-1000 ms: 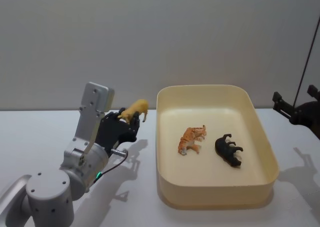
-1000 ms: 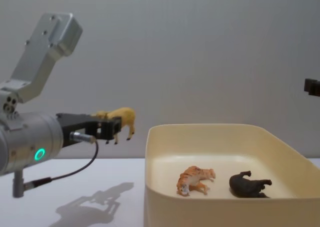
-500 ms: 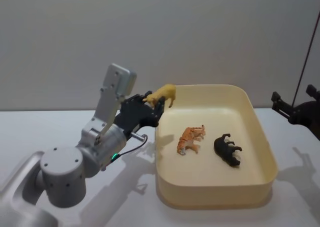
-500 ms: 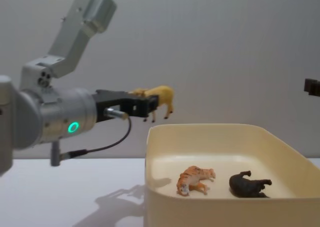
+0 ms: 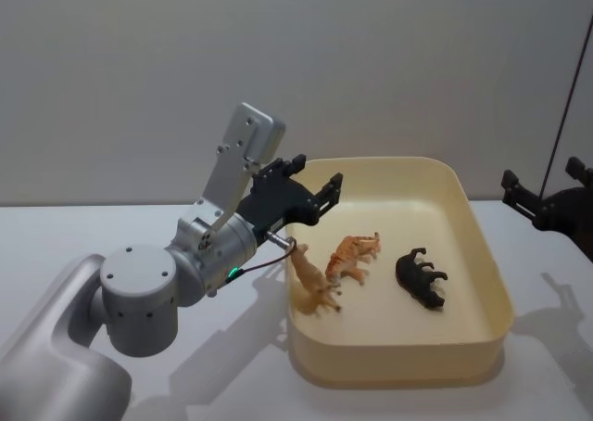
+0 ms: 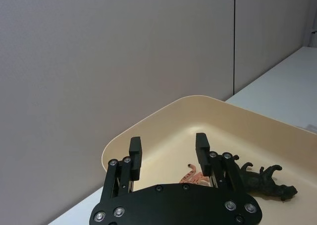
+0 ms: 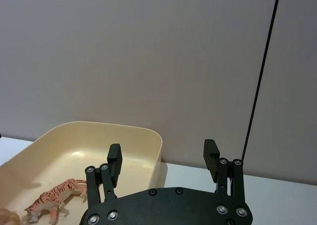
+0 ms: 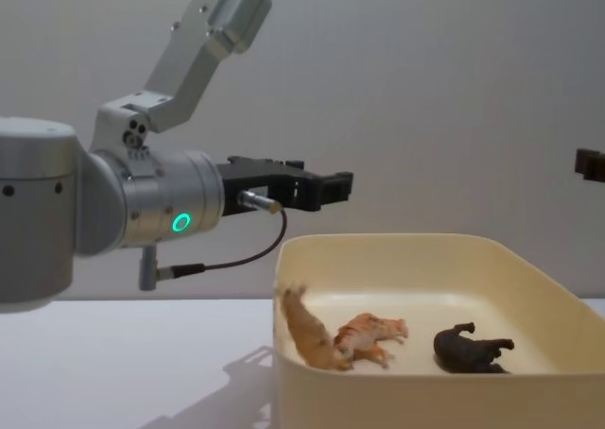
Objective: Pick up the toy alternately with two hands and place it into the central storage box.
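Tan toy (image 5: 313, 285) lies in the storage box (image 5: 482, 254) below the spread, empty left gripper (image 5: 313, 186).

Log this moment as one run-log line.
left gripper: open over box | tan toy: in storage box | right gripper: open, parked

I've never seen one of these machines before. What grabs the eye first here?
The thick silver arm with its green ring light, on the left: its black left pincer hangs open over the far-left corner of the cream storage box. Just below it, a yellow toy animal lies tipped inside the box beside an orange tiger and a black animal. The right pincer waits open, off to the box's right.
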Robot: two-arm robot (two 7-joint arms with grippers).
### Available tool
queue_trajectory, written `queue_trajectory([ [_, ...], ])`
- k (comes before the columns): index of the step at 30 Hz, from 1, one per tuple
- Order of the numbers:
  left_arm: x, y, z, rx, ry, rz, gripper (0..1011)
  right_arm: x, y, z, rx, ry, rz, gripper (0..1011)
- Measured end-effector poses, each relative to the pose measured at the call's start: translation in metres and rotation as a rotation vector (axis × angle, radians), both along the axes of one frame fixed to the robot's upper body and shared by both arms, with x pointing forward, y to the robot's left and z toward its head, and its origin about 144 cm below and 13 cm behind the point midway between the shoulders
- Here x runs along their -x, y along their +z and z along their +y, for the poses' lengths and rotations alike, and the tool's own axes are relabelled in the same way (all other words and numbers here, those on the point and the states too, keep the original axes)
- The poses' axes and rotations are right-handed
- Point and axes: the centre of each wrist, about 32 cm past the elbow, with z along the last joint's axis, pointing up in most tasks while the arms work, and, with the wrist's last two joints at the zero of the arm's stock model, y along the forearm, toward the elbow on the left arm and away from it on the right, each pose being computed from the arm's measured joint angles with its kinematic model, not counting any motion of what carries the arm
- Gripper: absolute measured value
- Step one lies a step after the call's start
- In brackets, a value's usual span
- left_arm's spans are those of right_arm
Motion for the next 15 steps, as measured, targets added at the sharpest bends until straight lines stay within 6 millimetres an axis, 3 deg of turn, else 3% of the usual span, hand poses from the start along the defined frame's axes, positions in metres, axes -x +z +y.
queue_trajectory([
  [11, -0.0057, 0.0024, -0.0038, -0.01, -0.025, -0.003, 945, 0.0, 0.0, 0.0, 0.0, 0.0, 0.0, 1001],
  [15, -0.007, 0.0029, -0.0046, -0.012, -0.03, -0.003, 1001, 0.0, 0.0, 0.0, 0.0, 0.0, 0.0, 1001],
])
